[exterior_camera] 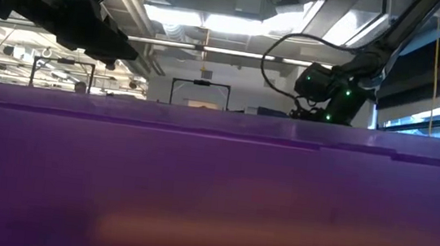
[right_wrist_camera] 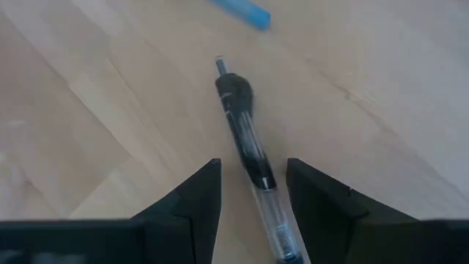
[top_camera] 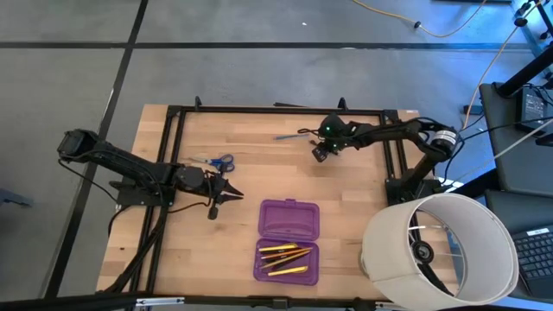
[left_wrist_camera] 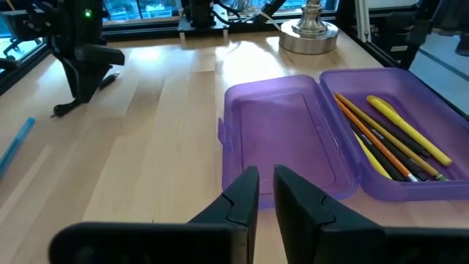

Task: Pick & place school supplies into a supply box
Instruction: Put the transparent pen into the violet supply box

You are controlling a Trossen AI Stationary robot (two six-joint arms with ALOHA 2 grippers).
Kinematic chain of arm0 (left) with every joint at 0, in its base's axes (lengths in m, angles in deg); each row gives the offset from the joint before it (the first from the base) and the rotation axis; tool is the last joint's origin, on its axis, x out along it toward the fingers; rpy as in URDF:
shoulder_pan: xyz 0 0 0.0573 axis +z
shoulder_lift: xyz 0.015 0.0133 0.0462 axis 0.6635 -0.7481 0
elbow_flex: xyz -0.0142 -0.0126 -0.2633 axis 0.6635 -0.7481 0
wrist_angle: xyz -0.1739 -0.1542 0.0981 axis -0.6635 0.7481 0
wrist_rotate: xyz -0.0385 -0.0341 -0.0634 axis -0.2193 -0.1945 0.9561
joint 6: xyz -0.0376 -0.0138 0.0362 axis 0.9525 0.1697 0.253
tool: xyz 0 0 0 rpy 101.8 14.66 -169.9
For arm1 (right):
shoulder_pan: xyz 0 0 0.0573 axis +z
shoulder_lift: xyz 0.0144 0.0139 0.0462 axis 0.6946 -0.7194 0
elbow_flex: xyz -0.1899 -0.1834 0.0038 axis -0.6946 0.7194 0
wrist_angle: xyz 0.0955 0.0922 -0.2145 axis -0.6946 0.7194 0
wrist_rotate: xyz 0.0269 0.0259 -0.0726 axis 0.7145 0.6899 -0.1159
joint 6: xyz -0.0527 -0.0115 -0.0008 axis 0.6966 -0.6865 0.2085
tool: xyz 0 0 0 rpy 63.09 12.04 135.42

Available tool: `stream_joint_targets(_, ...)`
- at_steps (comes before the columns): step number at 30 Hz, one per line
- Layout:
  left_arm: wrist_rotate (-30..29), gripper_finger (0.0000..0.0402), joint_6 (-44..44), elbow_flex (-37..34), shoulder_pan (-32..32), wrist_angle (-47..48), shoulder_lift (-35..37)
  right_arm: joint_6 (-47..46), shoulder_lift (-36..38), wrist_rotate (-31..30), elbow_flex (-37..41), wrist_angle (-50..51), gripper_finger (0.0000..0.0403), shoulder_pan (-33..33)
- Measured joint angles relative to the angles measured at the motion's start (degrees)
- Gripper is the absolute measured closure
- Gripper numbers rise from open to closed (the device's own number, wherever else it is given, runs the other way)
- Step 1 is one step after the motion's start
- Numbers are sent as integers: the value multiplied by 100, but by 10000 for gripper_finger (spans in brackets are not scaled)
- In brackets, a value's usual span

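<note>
Left to right, from above: the left hand point(top_camera: 233, 195) hovers over the counter point(top_camera: 346, 207) with its fingers narrowed to a slit and nothing between them, pointing toward the supply box point(top_camera: 289, 218); the blue-handled scissors point(top_camera: 216, 161) lie just behind it, not yet collected. The supply box lies open near the counter's front centre, one half bare, the other holding the yellow pencils point(top_camera: 285, 257). Farther right, at the rear, the right hand point(top_camera: 321, 154) is lowered over a black pen point(right_wrist_camera: 247, 143), its fingers point(right_wrist_camera: 192, 202) standing moderately apart and straddling the clear barrel without gripping it; a blue pen point(right_wrist_camera: 240, 10) lies just beyond the black pen's tip. A large white cylinder point(top_camera: 441, 250) stands at the front right corner. The step in hand appears to be the grasp of the black pen: it is best done by centring the barrel between the fingers, closing squarely across it rather than along it, and lifting only once the hold is firm, since a smooth round barrel may roll or pivot out of an off-centre pinch
</note>
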Motion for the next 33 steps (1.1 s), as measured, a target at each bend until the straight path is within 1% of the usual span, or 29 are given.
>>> stream_joint_targets(5,-13,363,0,2,0,0,0,21,-40,-13,-16,110,243,0)
stream_joint_targets(8,-13,365,-42,0,0,2,0,186,-40,-13,-14,124,243,2)
stream_joint_targets(15,-15,361,-59,0,0,3,0,152,-48,-9,-12,201,243,2)
stream_joint_targets(19,-15,363,-59,0,0,4,0,797,-50,-46,-18,433,250,79)
stream_joint_targets(21,-15,365,-59,0,0,4,-1,900,-47,-205,-18,580,255,173)
stream_joint_targets(23,-15,365,-61,0,0,4,0,867,-46,-385,-16,630,263,265)
stream_joint_targets(26,-17,363,-59,0,0,4,0,837,-46,-460,-13,633,281,368)
stream_joint_targets(33,-17,364,-60,0,0,4,0,537,-50,-485,-3,621,344,446)
